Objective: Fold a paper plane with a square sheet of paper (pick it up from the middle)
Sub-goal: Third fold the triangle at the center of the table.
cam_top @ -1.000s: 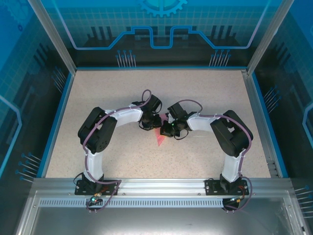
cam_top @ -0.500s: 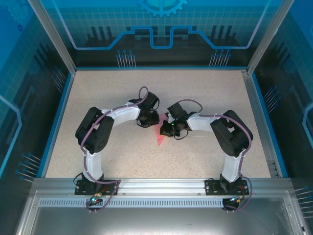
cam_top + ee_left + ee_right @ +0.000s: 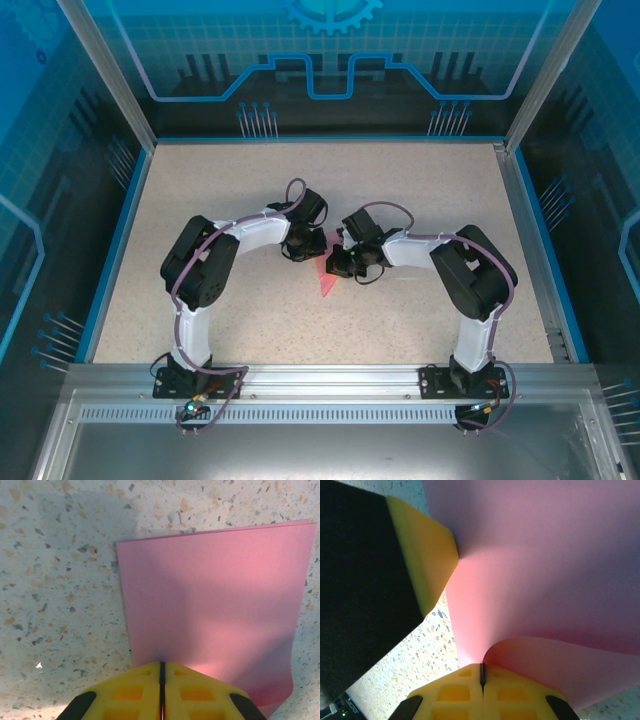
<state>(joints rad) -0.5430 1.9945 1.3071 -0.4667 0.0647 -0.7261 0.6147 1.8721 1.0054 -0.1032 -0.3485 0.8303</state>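
The square sheet of paper (image 3: 326, 281) is pink and lies folded at mid-table, its point toward the arms' bases. In the left wrist view the paper (image 3: 210, 605) lies flat with doubled layers at its far edge. My left gripper (image 3: 161, 664) is shut, its yellow tips closed on the sheet's near edge. My right gripper (image 3: 481, 666) is shut on a flap of the paper (image 3: 545, 555), which curls up from the jaws. One left finger (image 3: 427, 555) touches the sheet close by. From above, the left gripper (image 3: 312, 253) and right gripper (image 3: 338, 265) meet over the paper.
The speckled table (image 3: 200, 200) is bordered by a blue rim (image 3: 118, 245) and glass walls. An aluminium rail (image 3: 320, 375) with both arm bases runs along the near edge. Both forearms arch inward toward the middle.
My left gripper has closed down onto the paper's edge, and its wrist has shifted slightly back and left. The right gripper and the paper have hardly moved.
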